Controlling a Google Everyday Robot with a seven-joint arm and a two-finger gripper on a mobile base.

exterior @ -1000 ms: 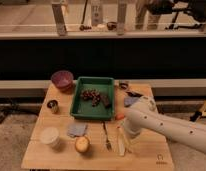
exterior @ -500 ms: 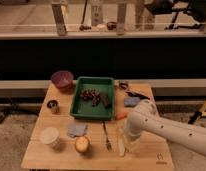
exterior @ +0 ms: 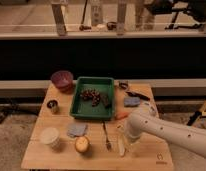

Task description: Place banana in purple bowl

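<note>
The banana [exterior: 119, 146] lies pale and slim near the front of the wooden table [exterior: 58, 120], right of the fork [exterior: 106, 136]. My gripper [exterior: 127, 142] hangs at the end of the white arm that reaches in from the right. It is right over the banana's right side and hides part of it, with its fingers open. The purple bowl [exterior: 62, 79] stands at the table's far left corner, well away from the gripper, with nothing showing inside.
A green tray [exterior: 76, 108] with dark items sits mid-table. An orange carrot [exterior: 121, 115] lies just behind the arm. A dark cup [exterior: 53, 105], a white cup [exterior: 50, 136], a round yellow fruit [exterior: 82, 144] and a grey cloth [exterior: 76, 130] fill the left front.
The arm has lowered, bringing the gripper closer down over the banana. Nothing on the table has moved.
</note>
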